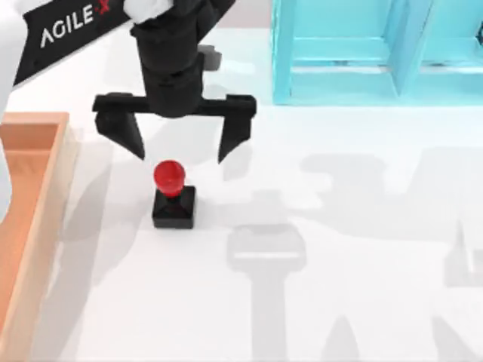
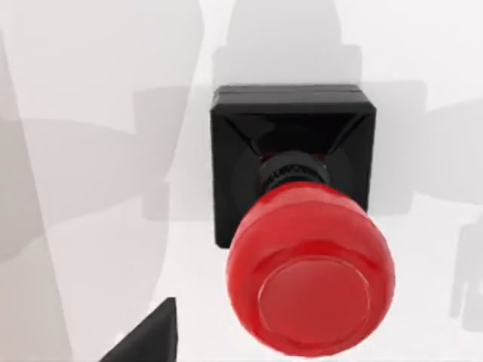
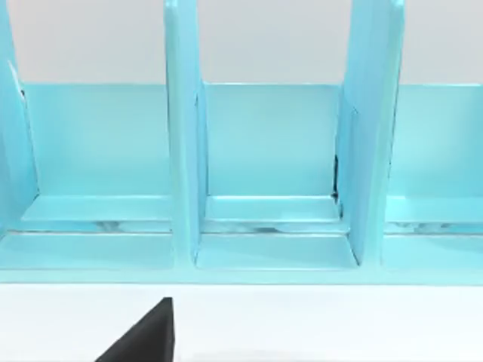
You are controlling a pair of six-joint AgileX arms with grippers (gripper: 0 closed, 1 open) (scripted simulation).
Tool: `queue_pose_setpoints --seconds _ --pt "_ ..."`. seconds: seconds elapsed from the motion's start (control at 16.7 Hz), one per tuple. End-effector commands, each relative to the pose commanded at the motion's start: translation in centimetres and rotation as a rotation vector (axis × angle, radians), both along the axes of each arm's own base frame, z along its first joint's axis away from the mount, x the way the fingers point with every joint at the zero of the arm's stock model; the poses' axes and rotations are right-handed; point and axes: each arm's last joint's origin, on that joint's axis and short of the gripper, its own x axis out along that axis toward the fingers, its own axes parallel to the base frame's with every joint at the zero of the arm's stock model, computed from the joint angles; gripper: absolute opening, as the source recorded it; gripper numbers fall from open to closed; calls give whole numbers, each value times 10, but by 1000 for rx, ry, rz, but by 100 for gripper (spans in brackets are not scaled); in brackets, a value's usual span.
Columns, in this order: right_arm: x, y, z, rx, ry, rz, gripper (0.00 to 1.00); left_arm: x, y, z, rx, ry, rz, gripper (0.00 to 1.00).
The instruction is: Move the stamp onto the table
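Observation:
The stamp (image 1: 173, 197), a black square block with a glossy red knob, stands upright on the white table (image 1: 362, 136), a short way right of the wooden tray. My left gripper (image 1: 181, 153) hangs open just behind and above it, with its two black fingers spread wider than the stamp and nothing between them. In the left wrist view the stamp (image 2: 302, 226) is seen close from above, apart from one of the fingertips (image 2: 147, 335). My right gripper (image 3: 147, 335) is parked facing the shelf unit.
An orange-brown wooden tray (image 1: 30, 196) runs along the table's left edge. A light-blue shelf unit (image 1: 377, 53) with open compartments (image 3: 268, 151) stands at the back right. Arm shadows lie across the white surface right of the stamp.

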Motion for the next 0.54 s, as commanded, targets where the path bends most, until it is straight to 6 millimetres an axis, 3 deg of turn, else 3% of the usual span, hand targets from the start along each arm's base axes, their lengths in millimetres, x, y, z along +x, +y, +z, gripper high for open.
queue_pose_setpoints --seconds 0.3,0.54 --pt "0 0 0 0 0 0 100 -6 12 69 -9 -23 30 100" --pt "0 0 0 0 0 0 100 -8 18 84 -10 -15 48 100"
